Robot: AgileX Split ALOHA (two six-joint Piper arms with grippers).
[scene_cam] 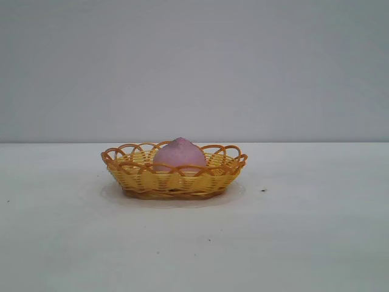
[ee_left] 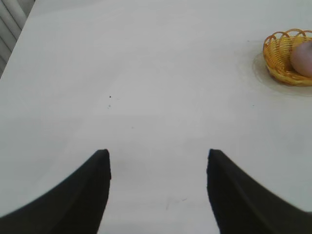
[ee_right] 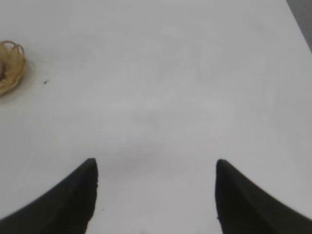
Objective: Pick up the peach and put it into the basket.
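Note:
The pink-mauve peach (scene_cam: 179, 153) lies inside the yellow wicker basket (scene_cam: 140, 177) at the middle of the white table. In the left wrist view the basket (ee_left: 279, 58) with the peach (ee_left: 303, 57) in it shows far off at the edge. In the right wrist view only a part of the basket (ee_right: 10, 73) shows at the edge. My left gripper (ee_left: 158, 152) is open and empty over bare table, far from the basket. My right gripper (ee_right: 156, 162) is open and empty over bare table, also far from it. Neither arm shows in the exterior view.
The white table (scene_cam: 304, 243) runs wide around the basket. A small dark speck (scene_cam: 263, 190) lies to the basket's right. A grey wall stands behind. The table's edge and a ribbed surface (ee_left: 9, 29) show in the left wrist view.

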